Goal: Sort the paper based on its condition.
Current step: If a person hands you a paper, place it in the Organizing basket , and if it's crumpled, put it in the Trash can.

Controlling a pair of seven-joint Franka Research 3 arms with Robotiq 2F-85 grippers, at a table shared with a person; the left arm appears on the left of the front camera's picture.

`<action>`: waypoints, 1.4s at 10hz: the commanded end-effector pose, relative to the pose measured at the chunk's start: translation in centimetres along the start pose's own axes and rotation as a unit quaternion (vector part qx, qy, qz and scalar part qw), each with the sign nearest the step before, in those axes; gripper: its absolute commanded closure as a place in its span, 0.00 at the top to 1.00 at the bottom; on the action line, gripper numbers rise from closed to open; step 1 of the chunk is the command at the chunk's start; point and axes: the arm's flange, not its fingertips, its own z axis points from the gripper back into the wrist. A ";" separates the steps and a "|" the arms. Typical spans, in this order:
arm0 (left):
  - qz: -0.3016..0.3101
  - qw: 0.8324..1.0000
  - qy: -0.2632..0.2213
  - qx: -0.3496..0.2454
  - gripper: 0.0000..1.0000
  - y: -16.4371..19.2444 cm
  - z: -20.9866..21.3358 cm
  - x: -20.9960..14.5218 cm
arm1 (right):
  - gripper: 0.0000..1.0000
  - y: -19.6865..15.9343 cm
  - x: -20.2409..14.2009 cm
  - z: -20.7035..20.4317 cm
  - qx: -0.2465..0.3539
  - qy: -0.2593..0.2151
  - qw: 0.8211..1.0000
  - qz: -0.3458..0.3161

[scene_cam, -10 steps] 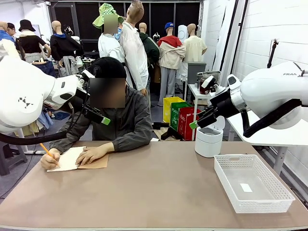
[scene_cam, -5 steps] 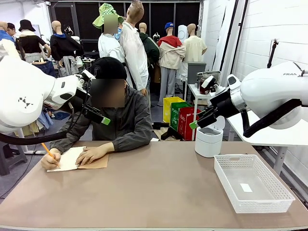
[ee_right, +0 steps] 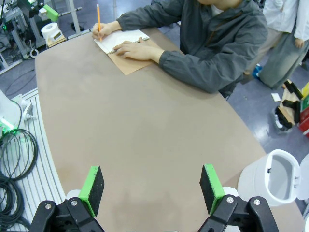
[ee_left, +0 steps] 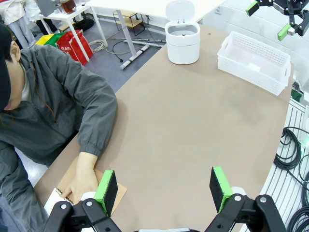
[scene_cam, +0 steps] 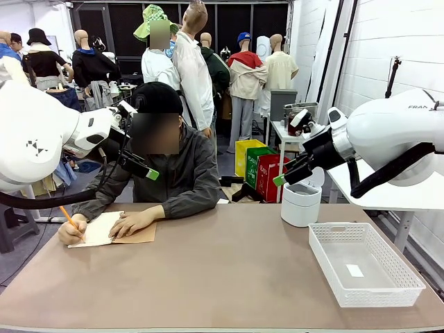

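Observation:
Loose paper is out of view. At the far left of the table a person writes with an orange pencil (scene_cam: 69, 218) on the white top page of a spiral notebook (scene_cam: 97, 229) with a tan cover. The other hand (scene_cam: 132, 222) lies flat on it. My left gripper (scene_cam: 142, 158) hangs open high above that corner, with nothing between its green pads (ee_left: 107, 189). On the right side my right gripper (scene_cam: 286, 156) is also raised and open, above the white bin, its pads (ee_right: 91, 187) wide apart and empty. The notebook (ee_right: 120, 41) lies far from it.
A white lidded bin (scene_cam: 300, 202) stands at the far right of the table. A white mesh basket (scene_cam: 364, 262) sits near the right edge with a small white slip on its floor. The brown tabletop (scene_cam: 229, 270) stretches bare between notebook and basket.

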 end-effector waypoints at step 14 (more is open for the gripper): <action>0.004 1.000 0.002 -0.002 1.00 0.0 0.0 0.0 | 1.00 -0.2 -0.2 -0.2 0.008 -0.006 1.000 0.003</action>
